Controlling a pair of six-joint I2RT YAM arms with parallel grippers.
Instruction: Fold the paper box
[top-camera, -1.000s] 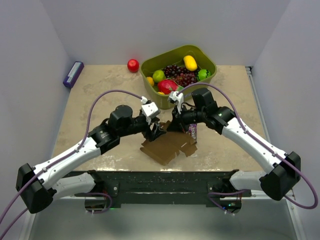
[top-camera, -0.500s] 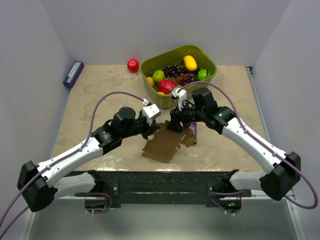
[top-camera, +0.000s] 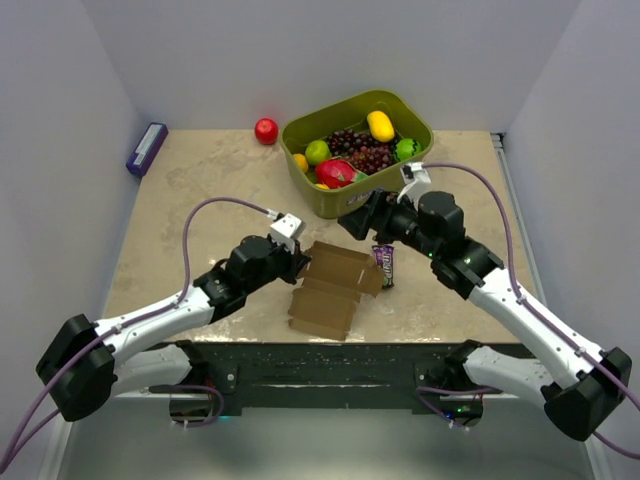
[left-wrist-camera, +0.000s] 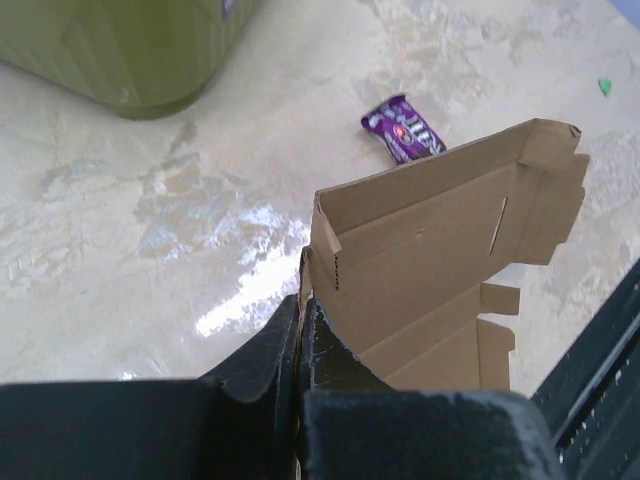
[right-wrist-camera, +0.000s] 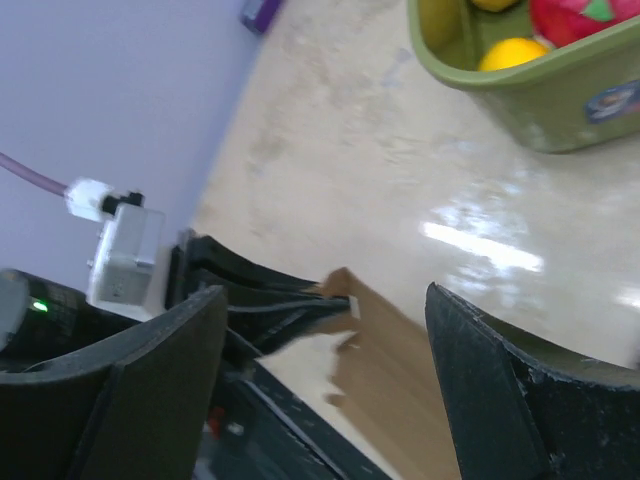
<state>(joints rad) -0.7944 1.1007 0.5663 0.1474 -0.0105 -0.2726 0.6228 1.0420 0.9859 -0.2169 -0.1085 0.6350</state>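
Note:
The paper box (top-camera: 328, 292) is a brown die-cut sheet with flaps, lying partly unfolded near the table's front edge, its far panel raised. My left gripper (top-camera: 303, 262) is shut on the sheet's left edge. In the left wrist view the fingers (left-wrist-camera: 300, 315) pinch that edge and the paper box (left-wrist-camera: 440, 240) stretches away to the right. My right gripper (top-camera: 356, 222) hovers open behind the sheet, apart from it. In the right wrist view its wide-spread fingers (right-wrist-camera: 325, 370) frame the paper box (right-wrist-camera: 400, 370) and the left gripper (right-wrist-camera: 270, 300).
A purple candy wrapper (top-camera: 384, 265) lies right of the sheet, seen as the wrapper (left-wrist-camera: 405, 128) from the left wrist. An olive-green bin (top-camera: 335, 202) of fruit stands behind. A red apple (top-camera: 266, 130) and a purple box (top-camera: 146, 148) sit at the back left.
The left gripper shut on the sheet's left edge. The right gripper let go, opened wide and drew back to the right. The sheet shifted and turned.

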